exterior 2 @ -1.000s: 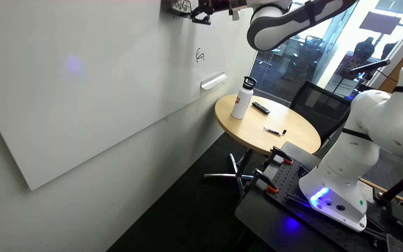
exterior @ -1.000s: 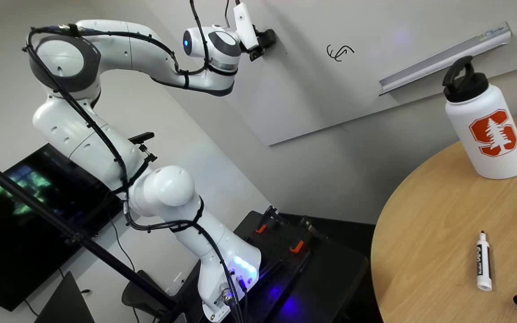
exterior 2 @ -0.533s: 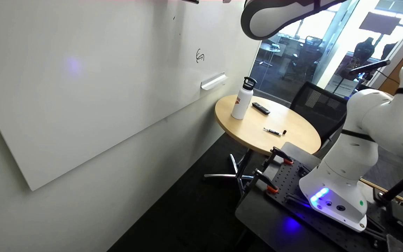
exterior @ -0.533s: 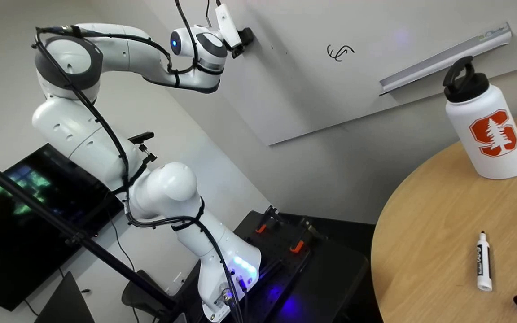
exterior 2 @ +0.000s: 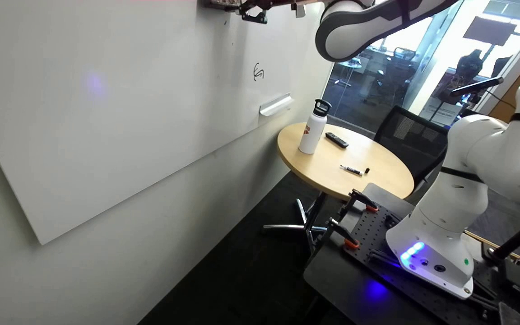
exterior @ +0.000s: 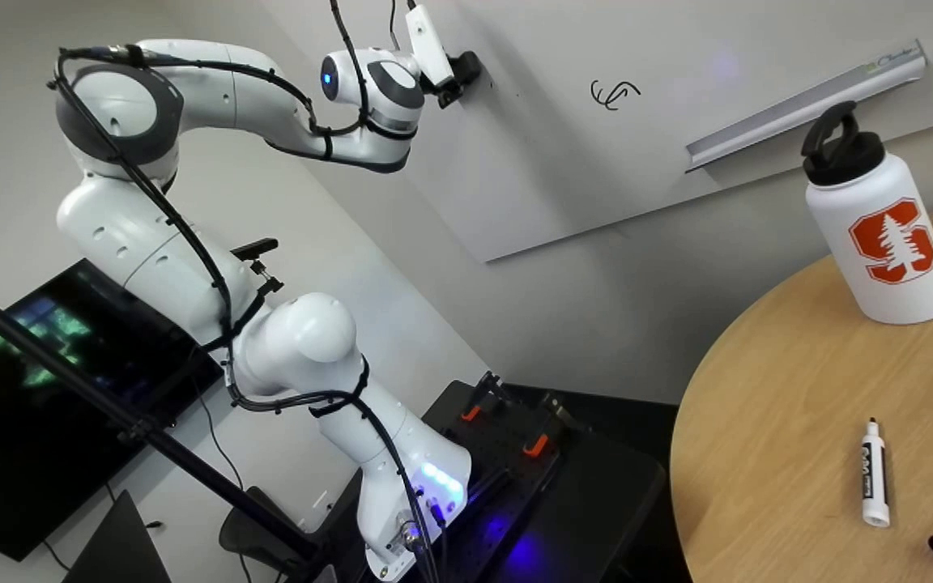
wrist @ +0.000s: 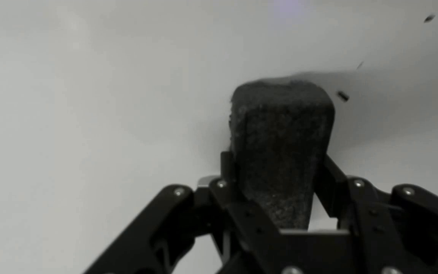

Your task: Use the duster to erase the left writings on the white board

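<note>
My gripper (wrist: 278, 171) is shut on the duster (wrist: 281, 125), a dark rounded block, and holds it at the white board (wrist: 108, 125). Whether it presses on the board I cannot tell. In an exterior view the duster (exterior 2: 218, 4) is cut by the top edge, with the gripper (exterior 2: 252, 11) beside it. Of the left writings only small dark specks (wrist: 343, 96) show beside the duster; they also show in an exterior view (exterior: 492, 85). No zigzag shows; what lies under the duster is hidden. The board (exterior: 564, 162) fills the upper right of an exterior view.
A curly black scribble (exterior: 615, 95) is on the board, right of the gripper. A silver rail (exterior: 807, 105) sits lower right. A round table (exterior 2: 296, 164) holds a white bottle (exterior 2: 313, 133), a marker (exterior 2: 351, 170), its cap (exterior 2: 367, 170) and a black remote (exterior 2: 336, 139).
My gripper with the duster moved left and up along the board in an exterior view, then partly back right. A speck covered one second ago now shows.
</note>
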